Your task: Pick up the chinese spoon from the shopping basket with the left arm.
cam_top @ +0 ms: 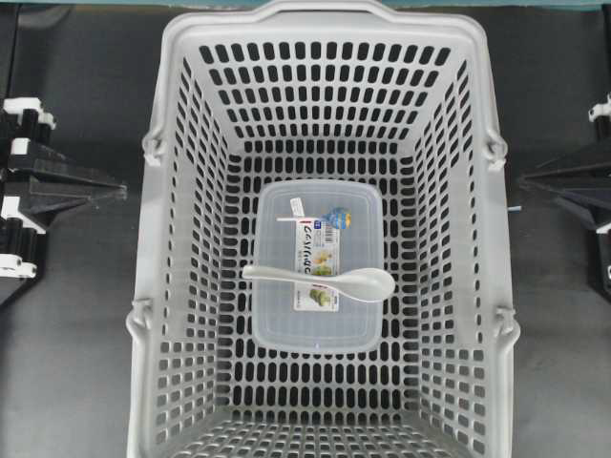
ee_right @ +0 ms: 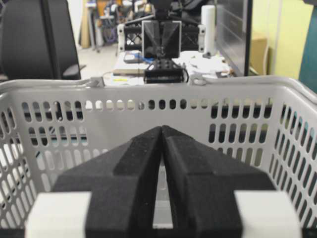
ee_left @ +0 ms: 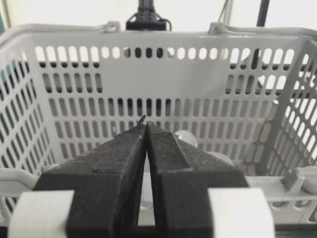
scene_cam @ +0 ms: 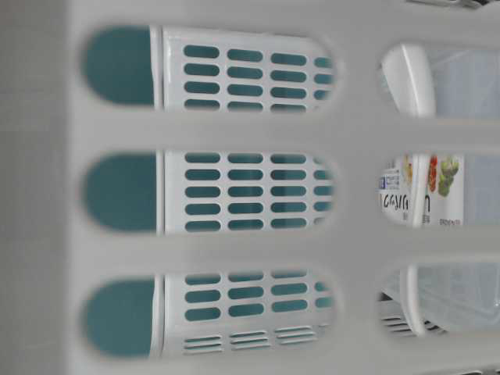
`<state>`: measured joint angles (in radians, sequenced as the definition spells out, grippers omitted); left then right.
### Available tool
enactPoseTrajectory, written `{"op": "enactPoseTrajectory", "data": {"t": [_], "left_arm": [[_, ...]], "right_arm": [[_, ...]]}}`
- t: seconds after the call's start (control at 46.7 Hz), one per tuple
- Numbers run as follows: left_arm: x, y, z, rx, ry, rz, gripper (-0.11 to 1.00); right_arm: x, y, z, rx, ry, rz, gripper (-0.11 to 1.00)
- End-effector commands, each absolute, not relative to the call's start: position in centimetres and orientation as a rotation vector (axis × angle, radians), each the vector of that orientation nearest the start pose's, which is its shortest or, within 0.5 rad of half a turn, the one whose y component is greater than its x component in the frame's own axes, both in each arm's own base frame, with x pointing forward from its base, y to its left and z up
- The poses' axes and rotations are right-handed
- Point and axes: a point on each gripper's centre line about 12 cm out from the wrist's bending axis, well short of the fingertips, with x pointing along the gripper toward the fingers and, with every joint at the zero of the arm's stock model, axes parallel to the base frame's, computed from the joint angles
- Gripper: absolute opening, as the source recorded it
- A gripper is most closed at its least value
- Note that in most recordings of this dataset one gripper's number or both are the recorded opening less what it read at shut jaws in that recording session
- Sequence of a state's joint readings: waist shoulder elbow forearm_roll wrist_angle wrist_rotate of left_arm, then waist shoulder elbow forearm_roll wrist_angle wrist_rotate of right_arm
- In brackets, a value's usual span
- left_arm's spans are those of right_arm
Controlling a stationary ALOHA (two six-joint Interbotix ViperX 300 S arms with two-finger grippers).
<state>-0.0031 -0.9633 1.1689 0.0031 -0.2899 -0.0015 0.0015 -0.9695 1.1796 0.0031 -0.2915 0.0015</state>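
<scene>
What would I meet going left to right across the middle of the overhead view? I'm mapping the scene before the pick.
left arm → shopping basket's left wall → chinese spoon, lying across the lidded container → basket's right wall → right arm.

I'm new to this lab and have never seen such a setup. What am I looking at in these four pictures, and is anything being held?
It is a two-armed robot at a table. The overhead view looks down into a grey shopping basket. Inside, a white chinese spoon lies across the lid of a clear food container. The left gripper and right gripper wait outside the basket, one on each side. The table-level view peers through the basket's slotted wall. The two wrist views sit on the arms, looking along the black fingers toward the basket. Both pairs of fingers are closed together and hold nothing.
</scene>
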Motion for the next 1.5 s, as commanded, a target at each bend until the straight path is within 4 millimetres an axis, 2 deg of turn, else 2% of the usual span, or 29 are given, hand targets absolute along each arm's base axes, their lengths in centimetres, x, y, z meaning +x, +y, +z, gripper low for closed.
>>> {"op": "enactPoseTrajectory", "data": {"t": [0.0, 0.064, 0.171, 0.386, 0.621, 0.793, 0.964, 1.071, 1.2, 1.286, 1.35, 1.478], "left_arm": [[20.4, -0.6, 29.6, 0.009, -0.057, -0.032, 0.06], [20.7, -0.8, 29.8, -0.008, -0.032, -0.042, 0.03], [21.4, -1.2, 30.8, -0.020, 0.015, -0.057, 0.01], [23.4, -1.5, 33.4, -0.015, 0.146, -0.060, 0.01], [27.1, -1.9, 35.3, 0.002, 0.296, -0.062, 0.01], [30.4, -2.2, 34.8, 0.007, 0.406, -0.059, 0.01], [33.3, -2.4, 33.7, 0.012, 0.549, -0.054, 0.03], [35.2, -2.7, 33.0, 0.015, 0.631, -0.053, 0.23], [37.5, -3.2, 32.1, 0.026, 0.752, -0.057, 0.63], [38.9, -3.4, 31.1, 0.033, 0.838, -0.053, 0.84], [40.0, -3.7, 30.4, 0.041, 0.902, -0.056, 0.90], [42.1, -4.3, 28.6, 0.053, 1.001, -0.062, 0.89]], "right_arm": [[20.0, 0.0, 29.0, 0.023, -0.074, 0.001, 0.00], [19.9, 0.0, 28.6, 0.027, -0.063, 0.001, 0.06], [19.9, 0.0, 28.7, 0.034, -0.066, 0.001, 0.00], [19.8, 0.2, 29.0, 0.066, -0.075, 0.009, 0.00], [19.8, 0.2, 28.7, 0.141, -0.039, 0.011, 0.00], [19.5, 0.2, 28.7, 0.153, -0.012, 0.008, 0.01], [19.4, 0.3, 28.9, 0.153, -0.013, 0.016, 0.15], [19.4, 0.5, 29.0, 0.152, -0.013, 0.027, 0.36], [19.4, 0.7, 29.0, 0.149, -0.013, 0.036, 0.64], [19.4, 0.7, 29.0, 0.146, -0.013, 0.035, 0.72], [19.4, 0.7, 29.0, 0.140, -0.013, 0.036, 0.72], [19.4, 0.7, 28.9, 0.141, -0.011, 0.036, 0.71]]}}
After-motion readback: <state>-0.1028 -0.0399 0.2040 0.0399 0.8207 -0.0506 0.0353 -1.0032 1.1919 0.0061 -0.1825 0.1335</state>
